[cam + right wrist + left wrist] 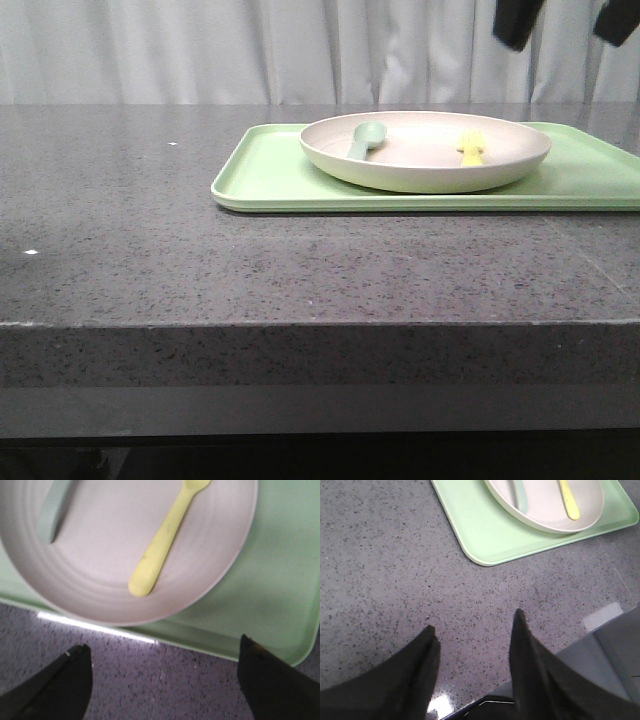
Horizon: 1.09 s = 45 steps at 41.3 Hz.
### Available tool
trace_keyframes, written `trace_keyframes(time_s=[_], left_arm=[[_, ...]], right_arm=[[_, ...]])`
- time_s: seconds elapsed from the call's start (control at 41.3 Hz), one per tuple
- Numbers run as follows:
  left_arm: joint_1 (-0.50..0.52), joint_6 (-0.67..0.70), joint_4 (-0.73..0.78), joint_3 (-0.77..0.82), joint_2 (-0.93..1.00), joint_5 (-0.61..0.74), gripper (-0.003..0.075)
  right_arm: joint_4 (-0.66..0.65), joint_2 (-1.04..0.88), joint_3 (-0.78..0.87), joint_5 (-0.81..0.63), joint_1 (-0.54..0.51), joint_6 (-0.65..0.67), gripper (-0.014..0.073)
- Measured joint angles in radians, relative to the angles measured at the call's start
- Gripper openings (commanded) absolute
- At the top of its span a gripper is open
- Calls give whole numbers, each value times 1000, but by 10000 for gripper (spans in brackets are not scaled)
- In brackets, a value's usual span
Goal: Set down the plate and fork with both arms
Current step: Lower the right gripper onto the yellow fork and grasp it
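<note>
Front view: plate (425, 150) sits on the green tray (270, 175) at about 1 o'clock on the bench (150, 200). Fork (471, 148) lies in the plate at its 3 o'clock side, spoon (365, 138) at 9 o'clock. The task isn't done yet; the right tool is moving in to grasp the fork. Grey curtain (200, 50) behind.

Left wrist view: left tool (475, 630) is spread, empty, over bare speckled stone well apart from the tray corner.

Right wrist view: right tool (162, 665) is spread wide, empty, above the tray's near edge, just beside the plate rim; fork handle points toward it.
</note>
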State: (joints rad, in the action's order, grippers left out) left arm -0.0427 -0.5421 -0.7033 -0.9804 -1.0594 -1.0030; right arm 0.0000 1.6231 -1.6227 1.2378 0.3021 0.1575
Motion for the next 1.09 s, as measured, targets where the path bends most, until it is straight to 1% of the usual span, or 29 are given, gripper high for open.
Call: trace_keyframes(time_s=[0.097, 0.242, 0.291, 0.388, 0.46, 0.557, 0.703, 0.945, 1.09], left_arm=[[0, 0, 0, 0, 0, 0, 323], [0, 0, 0, 0, 0, 0, 323], [0, 0, 0, 0, 0, 0, 323], [0, 0, 2, 0, 0, 0, 323], [0, 0, 2, 0, 0, 0, 323], [0, 0, 2, 0, 0, 0, 323], [0, 0, 2, 0, 0, 0, 323], [0, 0, 2, 0, 0, 0, 323], [0, 0, 2, 0, 0, 0, 323]], right_arm=[[-41, 87, -81, 4, 20, 72, 611], [-57, 206, -185, 4, 21, 129, 605], [-57, 232, -214, 4, 19, 147, 577], [-55, 282, -261, 4, 17, 179, 479], [-49, 308, -280, 4, 15, 191, 422], [-47, 339, -291, 4, 11, 198, 380], [-32, 374, -291, 4, -6, 204, 369], [56, 411, -292, 4, -58, 206, 369], [91, 437, -292, 4, -68, 206, 367]])
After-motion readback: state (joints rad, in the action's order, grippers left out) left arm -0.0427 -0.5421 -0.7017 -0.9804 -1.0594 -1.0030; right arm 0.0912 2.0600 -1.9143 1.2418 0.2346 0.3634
